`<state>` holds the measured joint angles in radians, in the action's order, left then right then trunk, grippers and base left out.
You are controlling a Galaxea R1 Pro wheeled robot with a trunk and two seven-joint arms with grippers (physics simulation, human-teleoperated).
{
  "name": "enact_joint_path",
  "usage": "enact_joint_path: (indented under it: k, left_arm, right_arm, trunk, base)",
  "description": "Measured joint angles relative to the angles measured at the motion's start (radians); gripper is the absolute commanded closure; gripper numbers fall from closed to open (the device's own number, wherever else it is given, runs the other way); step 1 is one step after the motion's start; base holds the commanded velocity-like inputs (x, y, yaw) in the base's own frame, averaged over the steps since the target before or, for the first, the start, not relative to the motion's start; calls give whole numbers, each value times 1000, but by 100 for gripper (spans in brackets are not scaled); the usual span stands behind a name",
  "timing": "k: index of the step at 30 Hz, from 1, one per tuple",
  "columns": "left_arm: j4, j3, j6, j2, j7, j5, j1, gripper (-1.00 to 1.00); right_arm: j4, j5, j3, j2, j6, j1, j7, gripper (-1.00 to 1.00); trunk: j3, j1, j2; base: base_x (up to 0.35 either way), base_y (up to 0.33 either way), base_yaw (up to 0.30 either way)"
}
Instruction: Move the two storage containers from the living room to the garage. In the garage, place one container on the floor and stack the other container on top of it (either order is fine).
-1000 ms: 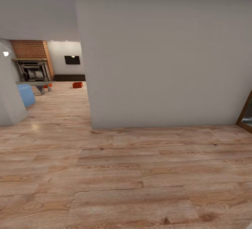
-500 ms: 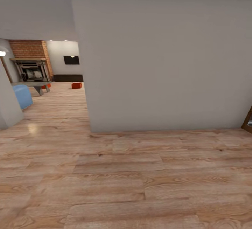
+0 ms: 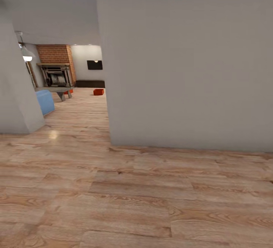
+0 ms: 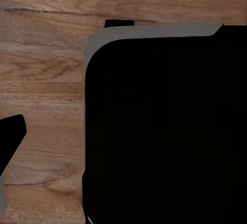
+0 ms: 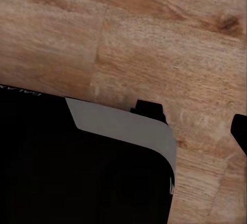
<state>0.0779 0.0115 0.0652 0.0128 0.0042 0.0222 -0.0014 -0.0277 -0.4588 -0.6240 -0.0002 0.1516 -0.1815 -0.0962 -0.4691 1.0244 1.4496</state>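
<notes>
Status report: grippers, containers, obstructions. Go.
Both grippers empty over wood floor. Two storage containers on living room floor, far ahead. Grey wall corner beside the route.

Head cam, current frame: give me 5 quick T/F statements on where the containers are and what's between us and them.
1. An orange-red storage container sits on the wood floor far down the opening at left. True.
2. A second orange-red box shows partly behind the low grey table. True.
3. The brick fireplace stands in the room beyond the opening. True.
4. A container is already held in a gripper. False: both lie on the far floor.
5. The robot stands on dark grey concrete. False: the floor here is light wood planks, with a pale wall close ahead.
</notes>
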Motion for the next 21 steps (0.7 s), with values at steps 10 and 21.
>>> enact_joint_path:
  k: [10, 21]
  left_arm:
    - [0, 0, 0, 0, 0, 0, 0, -100]
    - [0, 0, 0, 0, 0, 0, 0, -100]
  right_arm:
    - [0, 0, 0, 0, 0, 0, 0, -100]
    - [0, 0, 0, 0, 0, 0, 1, -100]
  trunk:
    - [0, 0, 0]
    - [0, 0, 0]
  base:
    - [322, 0, 276]
    - [322, 0, 276]
